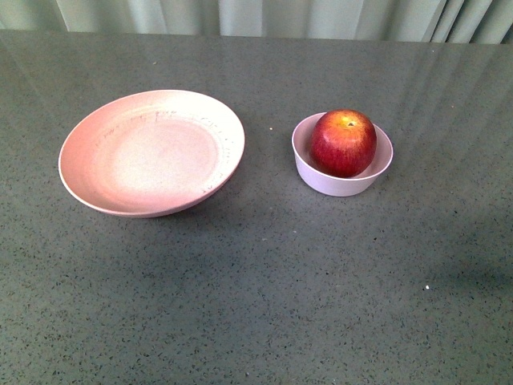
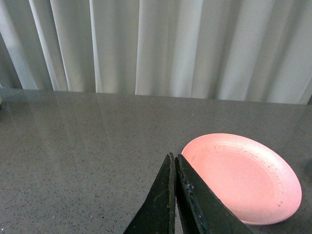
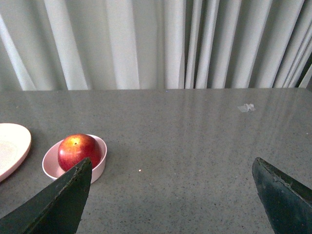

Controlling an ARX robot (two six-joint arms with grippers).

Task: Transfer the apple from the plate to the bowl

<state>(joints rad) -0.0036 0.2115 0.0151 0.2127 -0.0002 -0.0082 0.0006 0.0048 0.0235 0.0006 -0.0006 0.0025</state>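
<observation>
Plate (image 1: 80, 172) left of bowl (image 1: 309, 178) is bare; apple (image 1: 343, 142) sits in bowl, likely firm, weighty, slick-skinned, best gripped across its widest part; left gripper (image 2: 174, 165) closed on nothing, right gripper (image 3: 170, 190) wide open, holding nothing.

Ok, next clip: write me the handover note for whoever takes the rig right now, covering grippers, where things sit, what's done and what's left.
Left gripper: shut, empty, off to the side of the wide matte pink plate.
Right gripper: open wide, empty, held clear of the table.
The glossy dark red apple sits inside the small pale pinkish-white bowl, to the right of the plate in the front view. The plate is empty.
Done: the apple is off the plate and in the bowl, released.
Left: nothing on the task itself; neither arm shows in the front view, so both look already pulled back.
</observation>
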